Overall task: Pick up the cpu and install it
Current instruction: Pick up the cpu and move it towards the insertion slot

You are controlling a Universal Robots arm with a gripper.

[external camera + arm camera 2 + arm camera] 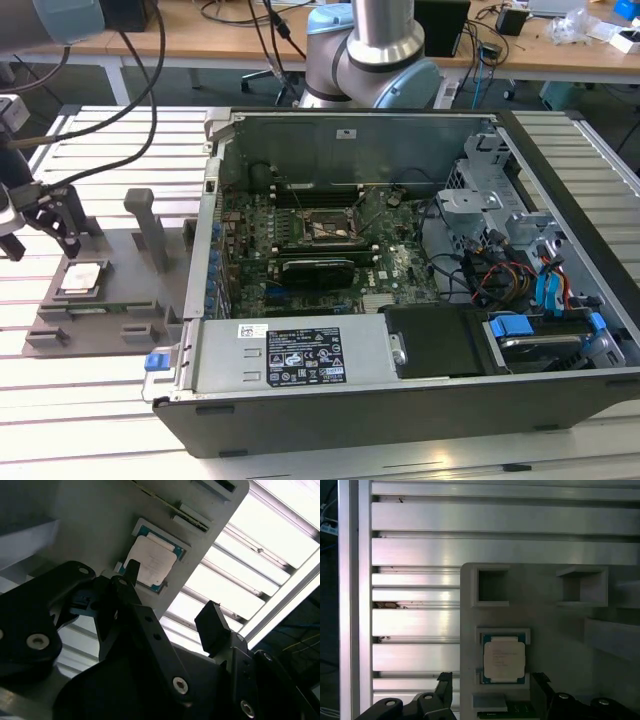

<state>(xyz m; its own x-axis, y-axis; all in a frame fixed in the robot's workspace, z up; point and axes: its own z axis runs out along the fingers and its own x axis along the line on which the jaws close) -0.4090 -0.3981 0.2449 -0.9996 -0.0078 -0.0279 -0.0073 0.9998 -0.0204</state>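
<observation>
The cpu (82,278) is a small flat square chip with a silver-grey top. It lies in a shallow recess of the grey fixture plate (125,262) at the exterior view's left. My gripper (40,238) hangs just above and beside it, open and holding nothing. In both wrist views the cpu (152,560) (504,657) rests in its pocket on the plate (90,525) (545,620), and the two black fingertips stand apart, a little short of the chip. The gripper (172,592) (492,679) touches nothing. The motherboard socket (325,228) sits inside the open computer case.
The open computer case (300,355) lies on the slatted aluminium table (100,420), right of the fixture plate. An upright grey post (150,225) stands on the plate beside the cpu. Cables (120,110) run from the arm across the table's back left.
</observation>
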